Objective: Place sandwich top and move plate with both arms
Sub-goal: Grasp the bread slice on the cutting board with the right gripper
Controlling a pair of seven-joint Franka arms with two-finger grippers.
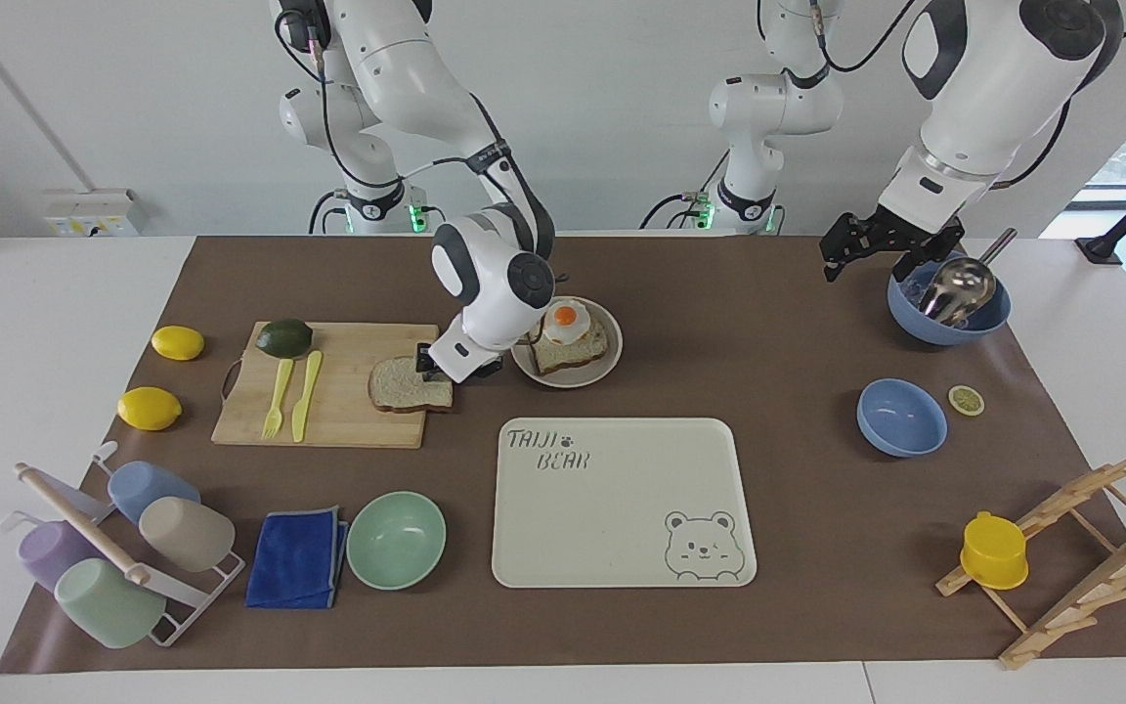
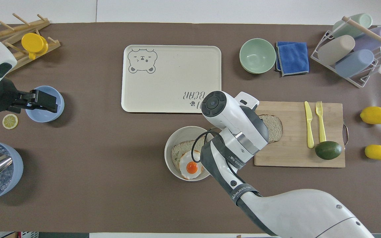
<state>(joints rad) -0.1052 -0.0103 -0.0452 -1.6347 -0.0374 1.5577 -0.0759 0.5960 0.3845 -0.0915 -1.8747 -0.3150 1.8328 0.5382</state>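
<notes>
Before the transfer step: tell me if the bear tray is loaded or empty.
Empty. The bear tray shows only its printed bear and lettering in both views; nothing lies on it.
</notes>
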